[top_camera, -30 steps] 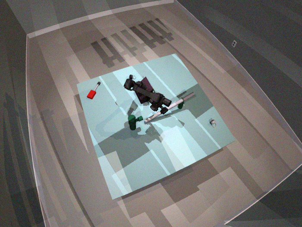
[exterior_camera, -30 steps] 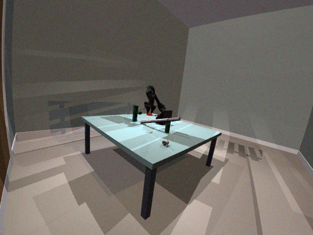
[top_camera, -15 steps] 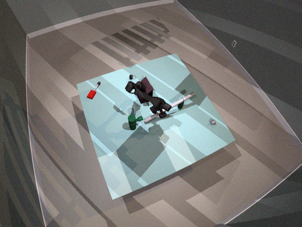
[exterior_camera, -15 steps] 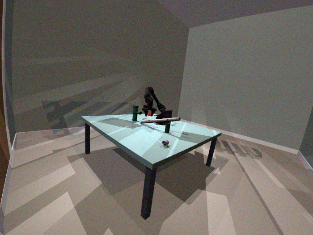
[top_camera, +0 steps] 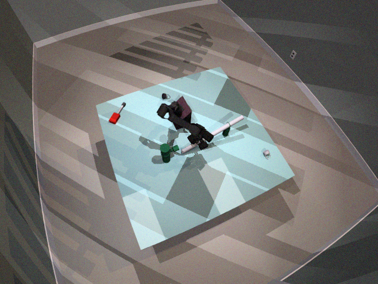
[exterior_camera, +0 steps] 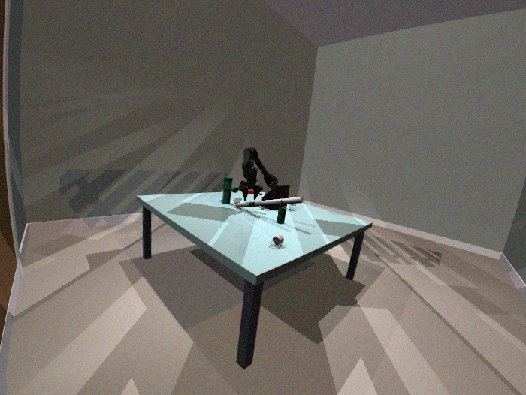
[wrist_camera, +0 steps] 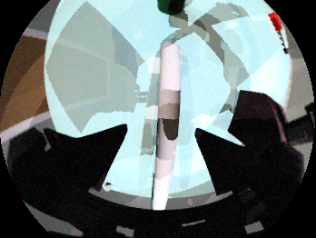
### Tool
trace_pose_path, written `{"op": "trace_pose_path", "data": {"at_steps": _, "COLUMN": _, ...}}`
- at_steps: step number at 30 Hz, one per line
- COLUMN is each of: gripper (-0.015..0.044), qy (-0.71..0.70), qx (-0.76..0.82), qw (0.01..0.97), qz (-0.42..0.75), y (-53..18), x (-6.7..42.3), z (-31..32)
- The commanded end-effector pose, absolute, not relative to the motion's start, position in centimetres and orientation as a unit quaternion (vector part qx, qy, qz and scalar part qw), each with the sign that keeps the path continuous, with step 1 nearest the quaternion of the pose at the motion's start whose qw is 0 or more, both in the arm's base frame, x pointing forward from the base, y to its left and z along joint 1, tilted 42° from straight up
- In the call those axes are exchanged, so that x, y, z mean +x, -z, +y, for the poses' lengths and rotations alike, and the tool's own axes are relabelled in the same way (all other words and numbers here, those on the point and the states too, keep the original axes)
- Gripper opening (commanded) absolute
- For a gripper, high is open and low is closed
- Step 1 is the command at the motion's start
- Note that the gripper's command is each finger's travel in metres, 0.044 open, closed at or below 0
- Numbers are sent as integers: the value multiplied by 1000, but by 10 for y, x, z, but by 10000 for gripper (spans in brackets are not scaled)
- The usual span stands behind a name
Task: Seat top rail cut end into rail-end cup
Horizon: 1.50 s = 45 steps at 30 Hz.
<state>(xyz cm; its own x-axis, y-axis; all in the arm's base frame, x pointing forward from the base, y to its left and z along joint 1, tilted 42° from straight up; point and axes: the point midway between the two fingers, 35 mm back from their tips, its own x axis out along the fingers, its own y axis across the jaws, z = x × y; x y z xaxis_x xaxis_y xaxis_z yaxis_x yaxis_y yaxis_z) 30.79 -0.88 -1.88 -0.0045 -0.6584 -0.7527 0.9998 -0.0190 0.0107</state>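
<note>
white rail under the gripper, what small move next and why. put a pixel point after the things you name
Probably lower the open black gripper (top_camera: 200,143) (exterior_camera: 250,197) (wrist_camera: 162,129) straight down around the long white rail (top_camera: 227,126) (exterior_camera: 272,202) (wrist_camera: 171,73), then close: the wrist view shows the rail running between the spread fingers, and its near end sits short of the green cup (top_camera: 175,148) (exterior_camera: 234,189).

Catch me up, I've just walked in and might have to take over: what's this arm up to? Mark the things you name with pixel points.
The arm is working on a pale fence rail (top_camera: 227,126) (exterior_camera: 270,202) (wrist_camera: 170,73), but holds nothing yet. Its gripper (top_camera: 200,143) (exterior_camera: 250,196) (wrist_camera: 162,129) is open, with a finger on either side of the rail in the wrist view. The rail rests on the short green post (top_camera: 225,131) (exterior_camera: 281,215), tilted, its lower end short of the cup (top_camera: 175,148) on the big green post (top_camera: 166,155) (exterior_camera: 227,191). Seating it remains to be done.
</note>
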Motion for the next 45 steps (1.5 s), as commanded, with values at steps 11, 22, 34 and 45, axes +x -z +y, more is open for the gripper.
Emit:
{"op": "trace_pose_path", "data": {"at_steps": 11, "gripper": 440, "qy": 648, "qx": 292, "qw": 641, "qz": 288, "y": 36, "x": 307, "z": -24}}
{"op": "trace_pose_path", "data": {"at_steps": 22, "gripper": 440, "qy": 649, "qx": 292, "qw": 641, "qz": 288, "y": 49, "x": 306, "z": -36}}
{"op": "trace_pose_path", "data": {"at_steps": 34, "gripper": 414, "qy": 649, "qx": 292, "qw": 641, "qz": 287, "y": 60, "x": 305, "z": -46}}
{"op": "trace_pose_path", "data": {"at_steps": 45, "gripper": 223, "qy": 649, "qx": 292, "qw": 641, "qz": 287, "y": 60, "x": 305, "z": -46}}
